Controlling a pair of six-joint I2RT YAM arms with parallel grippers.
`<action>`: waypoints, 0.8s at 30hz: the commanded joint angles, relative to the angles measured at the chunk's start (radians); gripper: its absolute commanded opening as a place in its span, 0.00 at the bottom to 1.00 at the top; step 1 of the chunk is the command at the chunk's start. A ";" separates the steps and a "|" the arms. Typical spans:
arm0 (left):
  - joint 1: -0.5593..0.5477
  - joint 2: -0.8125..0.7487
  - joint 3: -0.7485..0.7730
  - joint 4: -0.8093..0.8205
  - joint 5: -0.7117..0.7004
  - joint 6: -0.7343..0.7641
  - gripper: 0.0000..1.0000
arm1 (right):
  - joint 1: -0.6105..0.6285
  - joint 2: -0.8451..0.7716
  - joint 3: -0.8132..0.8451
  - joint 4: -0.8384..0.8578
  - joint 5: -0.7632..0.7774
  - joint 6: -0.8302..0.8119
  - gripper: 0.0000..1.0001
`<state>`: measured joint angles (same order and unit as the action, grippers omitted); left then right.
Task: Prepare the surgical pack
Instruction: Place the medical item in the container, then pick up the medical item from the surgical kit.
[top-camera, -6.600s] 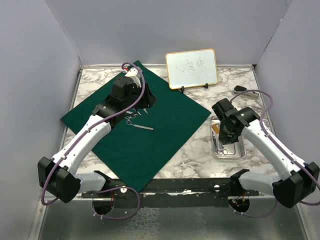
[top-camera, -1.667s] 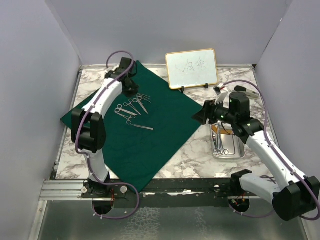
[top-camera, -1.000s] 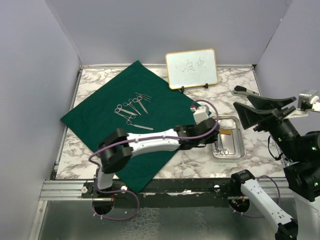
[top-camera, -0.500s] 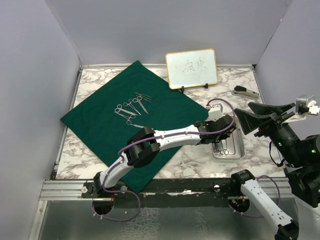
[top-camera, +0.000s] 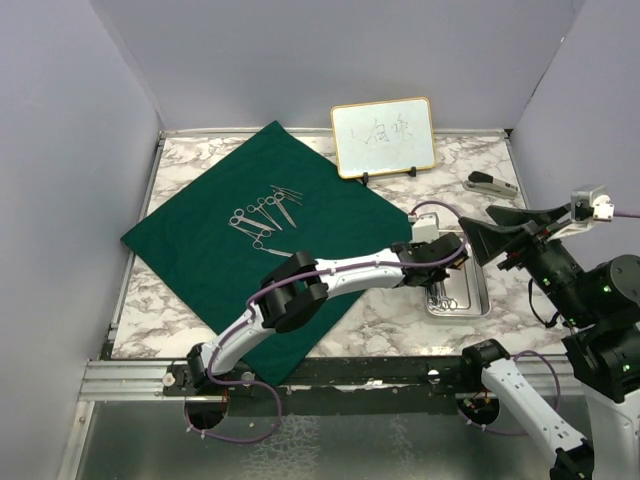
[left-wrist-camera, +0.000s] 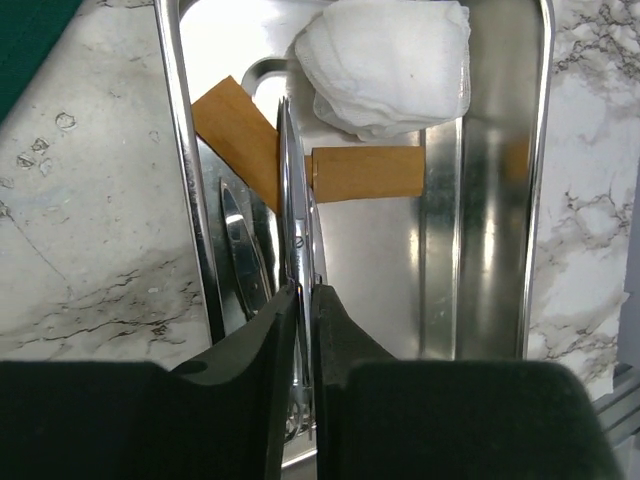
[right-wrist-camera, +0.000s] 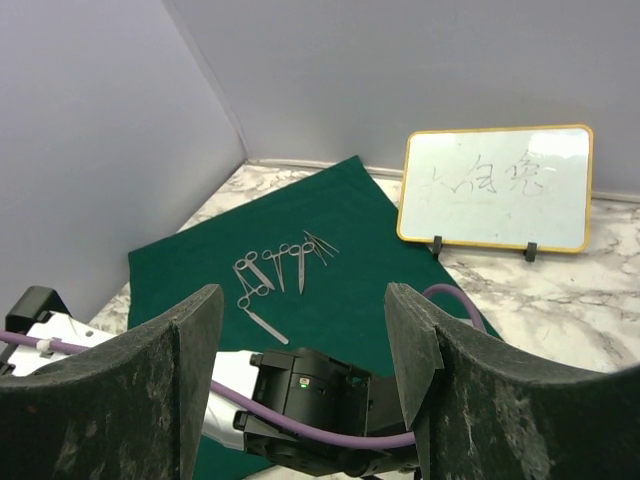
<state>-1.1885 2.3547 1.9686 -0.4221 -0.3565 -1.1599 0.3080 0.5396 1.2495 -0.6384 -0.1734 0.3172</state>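
The dark green cloth lies across the table's left and middle, with several silver scissor-like instruments in a row on it. My left arm reaches across to the steel tray at the right. Over it, my left gripper has its jaws a narrow slit apart. A silver instrument lying in the tray runs in line with that slit. White gauze sits at the tray's far end. My right gripper hangs high above the tray, wide open and empty.
A gold-framed whiteboard stands at the back. A small dark stapler-like object lies right of it. Two brown paper strips and more instruments lie in the tray. My left wrist sits directly below the right gripper.
My left gripper has come from the cloth's edge to over the tray, and its jaws have mostly closed. The raised right gripper has drifted slightly left and opened.
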 joint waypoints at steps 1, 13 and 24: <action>0.002 0.006 0.063 -0.054 0.023 0.047 0.25 | 0.000 0.020 -0.022 0.023 0.002 0.006 0.66; 0.108 -0.361 -0.216 0.040 0.245 0.223 0.47 | 0.000 0.082 -0.055 0.095 0.023 0.000 0.66; 0.467 -0.866 -0.795 -0.058 0.191 0.404 0.50 | 0.000 0.203 -0.172 0.209 -0.076 0.042 0.66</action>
<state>-0.8482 1.5883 1.2991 -0.3790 -0.1127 -0.8566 0.3080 0.6964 1.1217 -0.5087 -0.1864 0.3363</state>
